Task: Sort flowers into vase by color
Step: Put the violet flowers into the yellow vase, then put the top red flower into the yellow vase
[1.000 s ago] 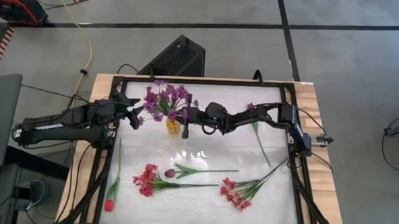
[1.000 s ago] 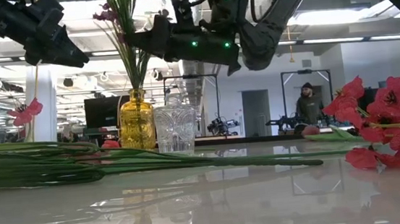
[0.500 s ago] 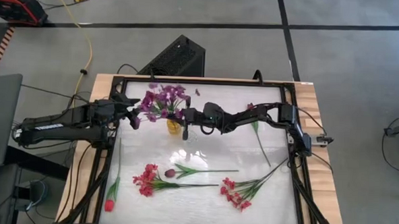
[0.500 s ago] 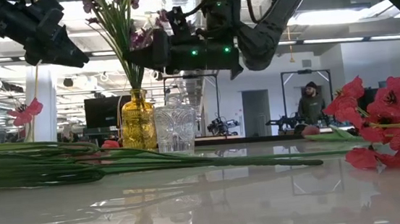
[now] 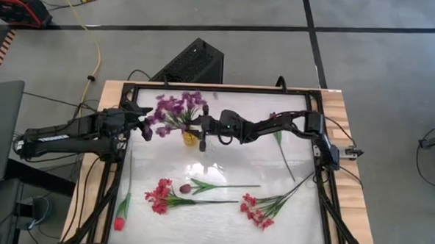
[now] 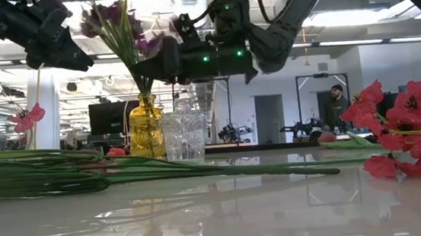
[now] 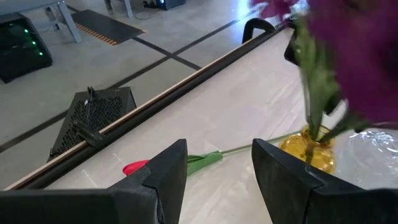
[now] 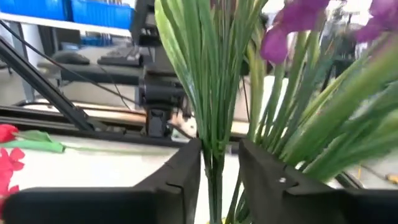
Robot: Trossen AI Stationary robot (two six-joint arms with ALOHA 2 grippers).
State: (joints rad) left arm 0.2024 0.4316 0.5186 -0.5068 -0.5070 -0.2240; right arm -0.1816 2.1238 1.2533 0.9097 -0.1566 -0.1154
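High view layout: white table [image 5: 221, 218] at frame centre, one arm entering from each side (left arm at frame left, right arm at frame right).
Yellow vase [image 5: 189, 138]: upper centre of the table, upright; a clear glass vase [image 6: 185, 135] stands just beside it in the low view.
Purple blossom sprays [image 5: 175, 109]: stems stand in the yellow vase, blooms fanning toward the upper left of the frame.
Right gripper [image 5: 202, 128]: directly over the yellow vase, at the stems.
Right gripper fingers [image 8: 180, 171]: parted, with the green stems running between them in the right wrist view (contact with the stems cannot be told).
Left gripper [image 5: 148, 123]: left of the vase, raised above the table, near the purple blooms.
Left gripper fingers [image 7: 168, 168]: spread, nothing between them.
Red-pink blossom sprays: one bunch [image 5: 160, 195] at lower centre-left, another [image 5: 256, 211] at lower centre-right, both lying flat.
Dark maroon tulip [image 5: 186, 187]: lying between the two bunches, stem pointing right.
Red tulip [image 5: 119, 222]: lower left corner, stem running up the frame along the left edge.
Pink tulip [image 5: 273, 117]: upper right of the table, under the right arm, stem running down-right.
Background (low view): a person [image 6: 337, 105] stands far behind the table at right.
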